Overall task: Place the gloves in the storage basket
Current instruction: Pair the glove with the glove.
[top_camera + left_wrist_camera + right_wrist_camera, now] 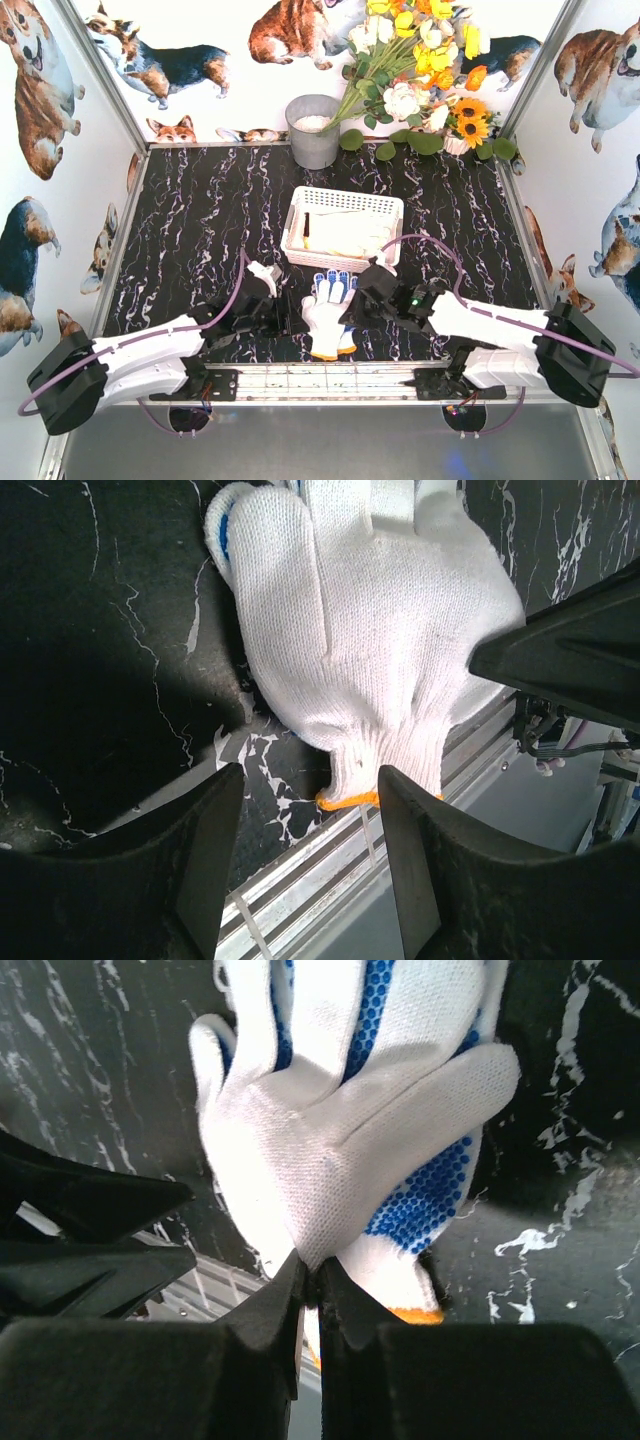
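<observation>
- The plain glove (pixel 322 318), cream-white knit, lies palm-down on the blue-dotted glove (pixel 336 284). Both are flat on the black marbled table (pixel 200 230), at 6 o'clock from the storage basket (pixel 345 197).
- Their fingers point to 12 o'clock, toward the basket. Their orange-yellow cuffs sit at 6 o'clock, reaching the metal rail (pixel 330 378) along the near table edge.
- In the right wrist view, the blue dots (pixel 425 1195) show under the plain glove (pixel 300 1150) along one side and between its fingers.
- The right gripper (pixel 315 1270) comes in from 3 o'clock of the pair (pixel 360 300). Its jaws are pinched tight on the edge of the plain glove near the heel of the palm. Whether the dotted one below is also caught cannot be told.
- The left gripper (pixel 310 780) sits at 9 o'clock of the pair (pixel 283 312). Its jaws stand apart and grip nothing, and the cuff of the plain glove (pixel 370 630) lies in the gap between them.
- The storage basket stands mid-table, apart from the pair, with cream gloves (pixel 345 232) lying inside it.
- A grey metal bucket (pixel 313 130) stands at 11 o'clock from the basket against the back wall. A bunch of flowers (pixel 420 60) is at 1 o'clock.
</observation>
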Robot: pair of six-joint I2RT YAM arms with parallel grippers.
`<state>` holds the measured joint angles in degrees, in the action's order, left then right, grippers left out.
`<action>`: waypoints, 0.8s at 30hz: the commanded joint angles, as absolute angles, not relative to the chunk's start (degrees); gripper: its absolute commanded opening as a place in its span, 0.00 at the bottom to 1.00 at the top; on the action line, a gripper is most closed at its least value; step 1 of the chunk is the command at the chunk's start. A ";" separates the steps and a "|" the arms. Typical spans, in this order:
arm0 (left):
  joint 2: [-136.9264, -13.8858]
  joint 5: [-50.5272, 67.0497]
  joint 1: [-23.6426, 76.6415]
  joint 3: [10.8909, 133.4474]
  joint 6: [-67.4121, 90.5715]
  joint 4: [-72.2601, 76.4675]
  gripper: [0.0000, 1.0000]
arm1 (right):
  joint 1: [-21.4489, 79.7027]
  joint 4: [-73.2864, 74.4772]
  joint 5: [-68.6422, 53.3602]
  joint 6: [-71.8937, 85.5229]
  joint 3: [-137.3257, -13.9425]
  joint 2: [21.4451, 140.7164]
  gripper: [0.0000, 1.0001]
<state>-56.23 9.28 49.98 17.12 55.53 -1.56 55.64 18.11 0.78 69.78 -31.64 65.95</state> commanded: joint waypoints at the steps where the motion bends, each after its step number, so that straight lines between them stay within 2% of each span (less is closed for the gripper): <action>1: -58.36 9.98 50.51 17.18 57.09 3.26 0.50 | 53.50 18.40 -4.07 63.04 -35.81 68.42 0.00; 7: -62.68 11.74 52.06 16.20 59.59 10.11 0.47 | 53.26 20.91 -6.32 60.50 -39.99 72.68 0.00; 20: -67.99 10.22 54.22 15.08 61.10 12.08 0.42 | 53.02 14.64 -6.86 64.40 -34.83 73.03 0.01; 24: -70.61 11.23 55.10 14.36 62.66 16.61 0.35 | 52.91 13.39 -7.09 65.12 -34.08 73.09 0.01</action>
